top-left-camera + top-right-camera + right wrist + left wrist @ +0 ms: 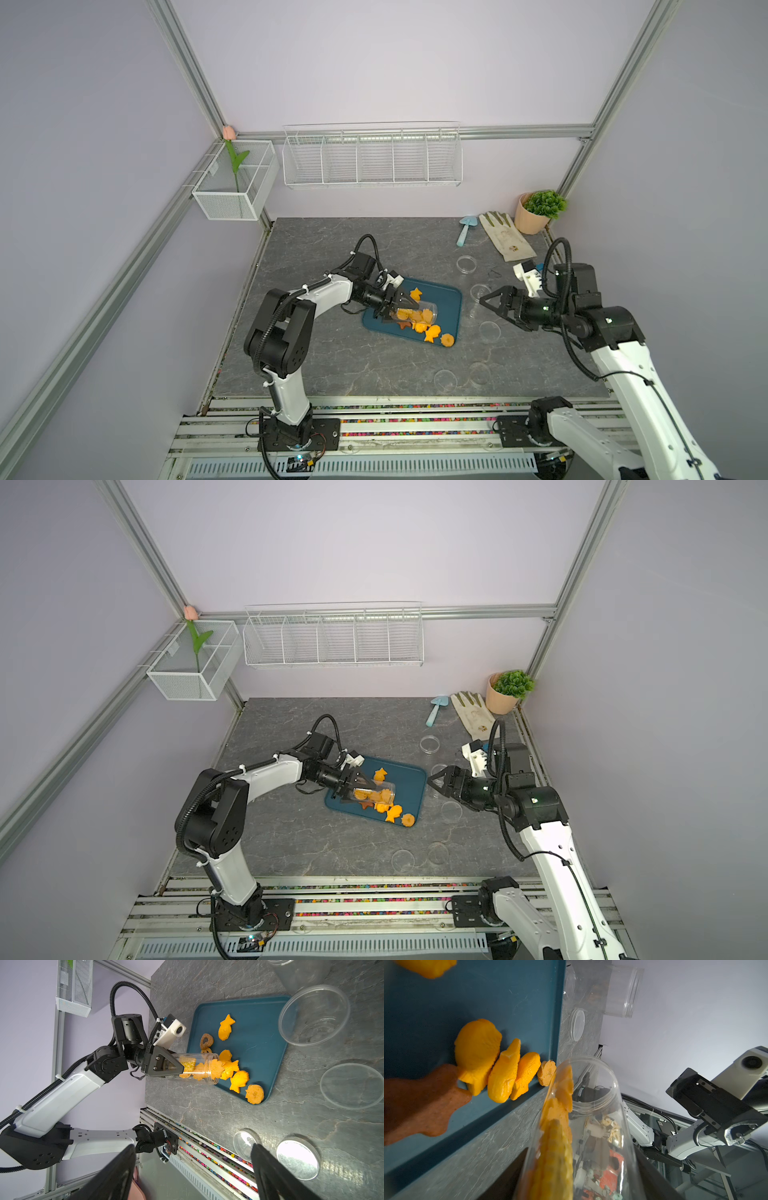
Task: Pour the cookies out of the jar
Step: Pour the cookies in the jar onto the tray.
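Observation:
My left gripper (405,312) (365,791) (166,1064) is shut on a clear plastic jar (430,309) (386,791) (593,1093) (205,1068). The jar lies tipped on its side, its open mouth over a teal tray (451,299) (413,779) (508,991) (266,1028). Several orange and brown cookies (432,332) (392,812) (477,1047) (239,1080) lie on the tray by the mouth. Others sit inside the jar (556,1147). My right gripper (482,300) (430,780) (192,1149) is open and holds nothing, just right of the tray.
Clear bowls and lids (466,264) (489,331) (445,380) (313,1014) lie right of and in front of the tray. A second clear jar (623,991) stands nearby. A blue trowel (464,230), glove (505,237) and potted plant (538,212) sit back right.

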Controlling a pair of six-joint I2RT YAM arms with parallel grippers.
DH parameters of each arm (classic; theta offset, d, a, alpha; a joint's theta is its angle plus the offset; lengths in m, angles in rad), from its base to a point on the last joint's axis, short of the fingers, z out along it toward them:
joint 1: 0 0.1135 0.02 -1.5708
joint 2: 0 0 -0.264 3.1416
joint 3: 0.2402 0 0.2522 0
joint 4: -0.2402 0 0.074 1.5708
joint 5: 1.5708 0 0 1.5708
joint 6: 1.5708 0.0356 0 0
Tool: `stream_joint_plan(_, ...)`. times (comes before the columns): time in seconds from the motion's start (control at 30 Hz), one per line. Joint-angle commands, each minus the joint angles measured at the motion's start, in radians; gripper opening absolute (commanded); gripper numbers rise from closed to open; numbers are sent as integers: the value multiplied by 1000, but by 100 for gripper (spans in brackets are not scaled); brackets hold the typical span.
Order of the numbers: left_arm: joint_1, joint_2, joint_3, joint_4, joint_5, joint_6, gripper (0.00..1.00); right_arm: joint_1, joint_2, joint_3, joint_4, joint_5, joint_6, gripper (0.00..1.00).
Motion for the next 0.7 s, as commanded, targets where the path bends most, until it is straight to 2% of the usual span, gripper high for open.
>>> stream_joint_plan(0.0,6,15,44,-47,3,55,70,-4,-2,-10,2,-26,5,89)
stream_joint_plan(0.3,6,67,117,-163,8,142,70,-3,-1,-31,1,-9,28,88)
stream_joint_plan(0.47,6,109,162,-243,16,217,70,2,-23,-37,18,32,97,88)
stream_joint_plan(0.67,6,110,206,-277,28,243,70,41,-29,-55,33,79,165,88)
